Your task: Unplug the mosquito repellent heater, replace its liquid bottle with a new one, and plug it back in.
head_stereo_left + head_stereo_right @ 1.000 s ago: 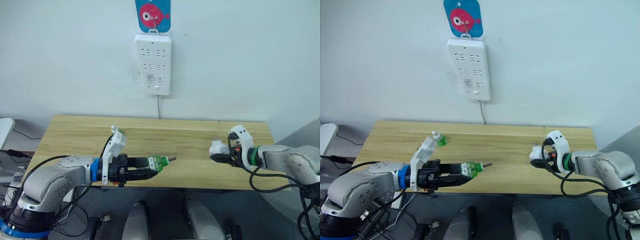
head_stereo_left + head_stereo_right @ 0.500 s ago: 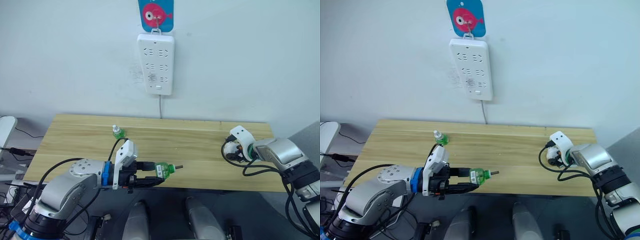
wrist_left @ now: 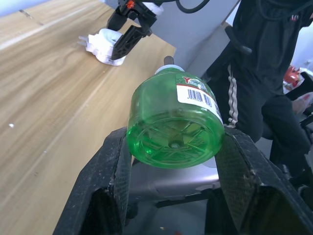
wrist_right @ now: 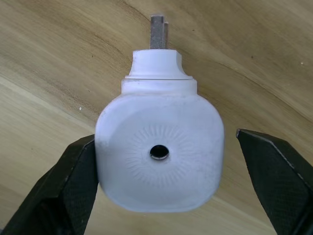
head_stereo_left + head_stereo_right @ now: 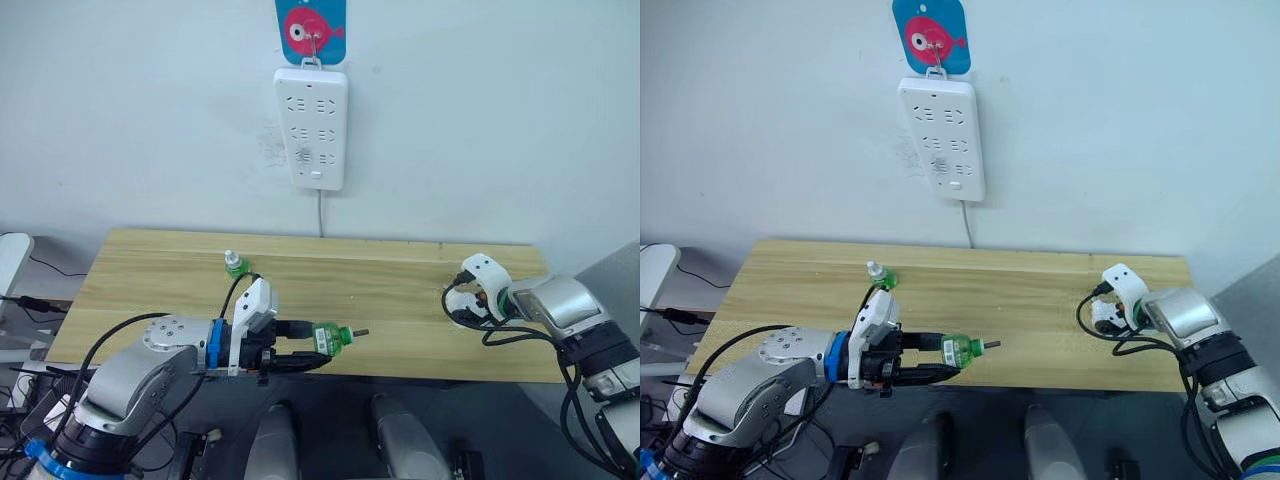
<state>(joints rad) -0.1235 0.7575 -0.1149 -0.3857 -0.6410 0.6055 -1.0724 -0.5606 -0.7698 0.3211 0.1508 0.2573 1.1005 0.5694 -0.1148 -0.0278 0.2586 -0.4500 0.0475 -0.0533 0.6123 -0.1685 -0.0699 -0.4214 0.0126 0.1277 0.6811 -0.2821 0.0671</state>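
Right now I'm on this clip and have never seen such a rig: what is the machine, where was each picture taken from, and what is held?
It is a humanoid robot with two arms. Two pictures come from cameras in its head, looking down over a wooden table; the other two come from a camera on each wrist. The left gripper is shut on a green bottle with a dark wick stem, holding it on its side by the table's near edge. The right gripper is open around the white heater, which lies on the table. A second green bottle with a pale top stands further back. A white power strip hangs on the wall.
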